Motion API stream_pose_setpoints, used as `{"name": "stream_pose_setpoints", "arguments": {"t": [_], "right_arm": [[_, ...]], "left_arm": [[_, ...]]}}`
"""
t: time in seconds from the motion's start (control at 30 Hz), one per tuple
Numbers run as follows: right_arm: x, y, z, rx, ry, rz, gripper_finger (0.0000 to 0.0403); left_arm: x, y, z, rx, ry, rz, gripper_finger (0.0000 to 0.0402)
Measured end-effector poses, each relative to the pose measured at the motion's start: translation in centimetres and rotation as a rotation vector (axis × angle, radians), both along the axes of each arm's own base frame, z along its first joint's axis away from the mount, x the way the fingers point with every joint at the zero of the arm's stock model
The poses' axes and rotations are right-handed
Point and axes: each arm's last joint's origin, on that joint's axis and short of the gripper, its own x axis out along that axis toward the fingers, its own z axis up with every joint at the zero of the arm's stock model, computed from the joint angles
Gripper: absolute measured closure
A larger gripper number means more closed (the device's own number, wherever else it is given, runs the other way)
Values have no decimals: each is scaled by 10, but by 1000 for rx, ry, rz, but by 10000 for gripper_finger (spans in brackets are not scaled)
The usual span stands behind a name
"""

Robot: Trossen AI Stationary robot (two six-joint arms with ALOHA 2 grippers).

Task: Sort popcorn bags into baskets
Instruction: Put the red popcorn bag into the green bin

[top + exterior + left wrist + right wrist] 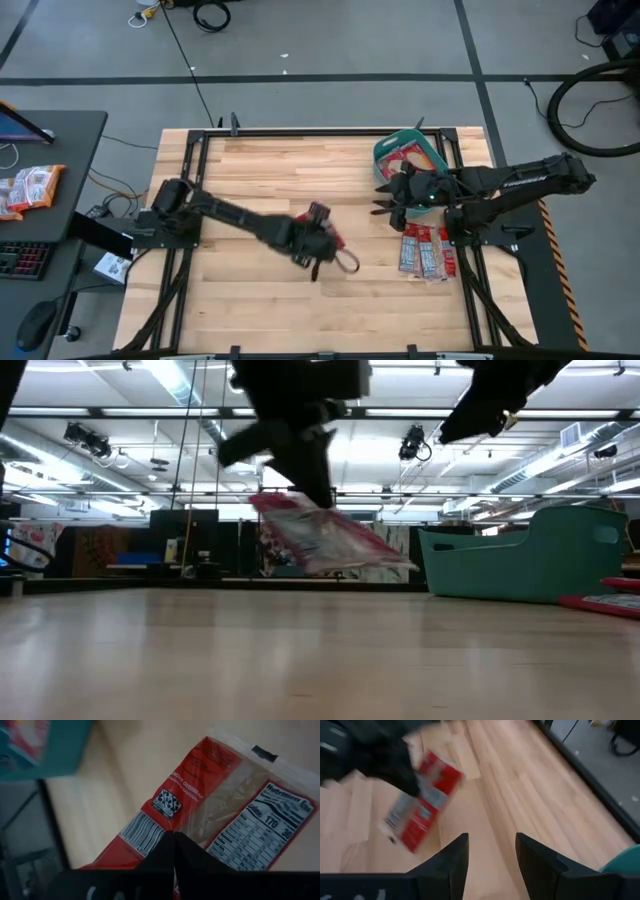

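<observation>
The left gripper (322,238) is clenched on one popcorn bag (330,540) and holds it clear of the bench (260,300), near the middle. In the low view the bag hangs tilted and blurred, its print unreadable, and the arm above it is cut off by the frame. The left wrist view shows the fingers (172,852) pinched together on the bag's edge, with barcode and nutrition panel legible but the rest of the packet running out of view.

Farther right, a few more popcorn bags (425,250) lie flat on the bench, partly covered by the right arm; how many cannot be counted. The right gripper (385,200) hovers above the bench just beside the basket (385,150), its fingers (455,860) spread apart with nothing between them.

The teal basket stands at the far right corner; packets show inside it, half hidden by the arm.
</observation>
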Motion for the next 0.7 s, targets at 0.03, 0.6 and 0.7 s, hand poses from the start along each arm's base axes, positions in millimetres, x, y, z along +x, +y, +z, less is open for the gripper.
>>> {"name": "stream_pose_setpoints", "arguments": {"t": [0.03, 0.6, 0.7], "right_arm": [[-2, 2, 3, -8, -19, -5, 235], [-46, 24, 55, -58, -420, 64, 235], [-51, 26, 61, -63, -466, 90, 235]], "left_arm": [[4, 8, 1, 11, -13, -6, 400], [59, 111, 29, 105, -447, -95, 401], [68, 124, 26, 101, -537, -100, 401]]}}
